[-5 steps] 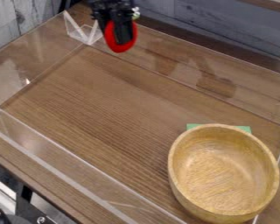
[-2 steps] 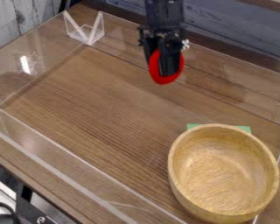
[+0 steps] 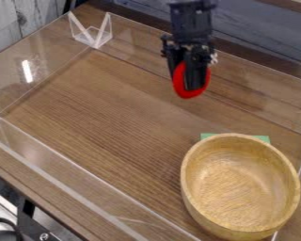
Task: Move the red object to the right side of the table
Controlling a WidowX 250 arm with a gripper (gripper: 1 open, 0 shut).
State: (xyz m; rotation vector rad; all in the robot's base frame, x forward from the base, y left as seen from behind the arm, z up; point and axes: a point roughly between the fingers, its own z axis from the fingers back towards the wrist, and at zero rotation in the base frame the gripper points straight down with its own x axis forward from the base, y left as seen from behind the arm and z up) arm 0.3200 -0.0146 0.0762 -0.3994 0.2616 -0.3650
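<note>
The red object point(image 3: 190, 81) hangs in the air above the back part of the brown surface point(image 3: 102, 113) — it is not down yet. The gripper point(image 3: 190, 73) has its jaws clamped tight on it. A wooden bowl point(image 3: 240, 185) sits near the front right corner, with a bit of green pad point(image 3: 216, 137) peeking out behind it. The pick-up looks done. What is left — carry the red object farther right, lower it, and let go.

Arm: we reach in from the far edge, pointing steeply down.
Gripper point(image 3: 191, 77): our fingers are clamped, hanging above the surface, right of centre.
</note>
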